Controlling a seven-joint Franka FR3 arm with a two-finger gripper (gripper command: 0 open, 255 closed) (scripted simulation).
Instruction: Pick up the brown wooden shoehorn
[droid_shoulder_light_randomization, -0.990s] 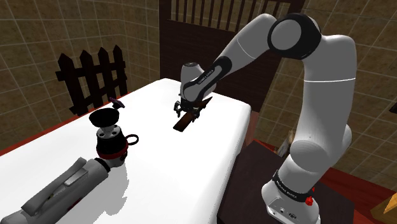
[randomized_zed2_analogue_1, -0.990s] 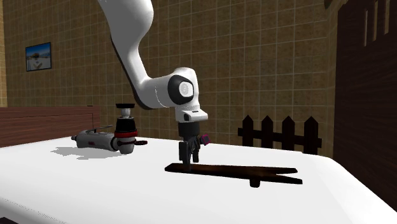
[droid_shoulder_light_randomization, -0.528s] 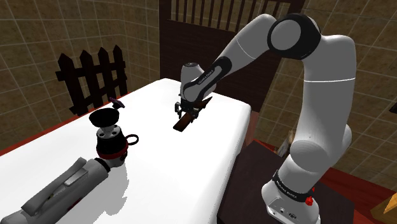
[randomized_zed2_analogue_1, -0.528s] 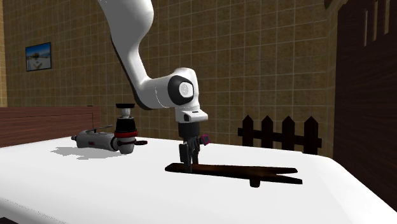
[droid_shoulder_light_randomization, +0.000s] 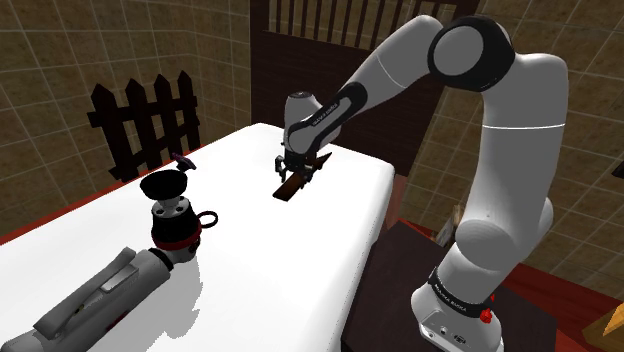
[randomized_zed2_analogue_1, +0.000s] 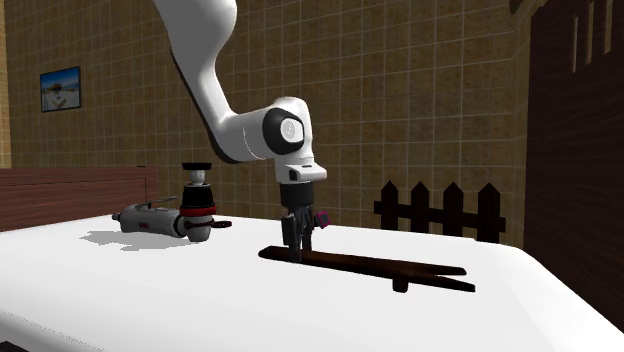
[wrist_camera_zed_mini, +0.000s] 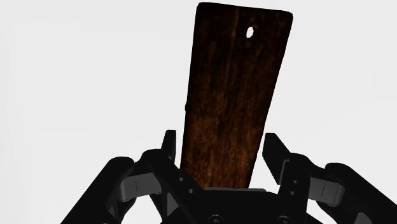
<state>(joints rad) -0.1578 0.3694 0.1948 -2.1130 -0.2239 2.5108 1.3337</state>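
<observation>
The shoehorn (wrist_camera_zed_mini: 232, 95) is a long, flat, dark brown wooden strip with a small hole near its far end. It lies on the white table (droid_shoulder_light_randomization: 250, 260), and my gripper (wrist_camera_zed_mini: 221, 159) is shut on it, one black finger (wrist_camera_zed_mini: 168, 149) against each long edge. In the second exterior view the gripper (randomized_zed2_analogue_1: 297, 248) holds the shoehorn (randomized_zed2_analogue_1: 370, 268) near its left end. That end sits slightly above the table, while the other end still rests on it. In the shoulder view the gripper (droid_shoulder_light_randomization: 293, 178) points down at the shoehorn (droid_shoulder_light_randomization: 288, 192) near the table's far end.
A red and black power tool (droid_shoulder_light_randomization: 172, 215) stands at the shoulder view's left, and a grey tool (droid_shoulder_light_randomization: 100, 290) lies in front of it. A black picket fence (droid_shoulder_light_randomization: 145, 125) stands behind the table. The table's edge (droid_shoulder_light_randomization: 365, 250) drops off toward the stand.
The fingers have closed on the shoehorn. The gripper has risen slightly, tilting the gripped end up off the table.
</observation>
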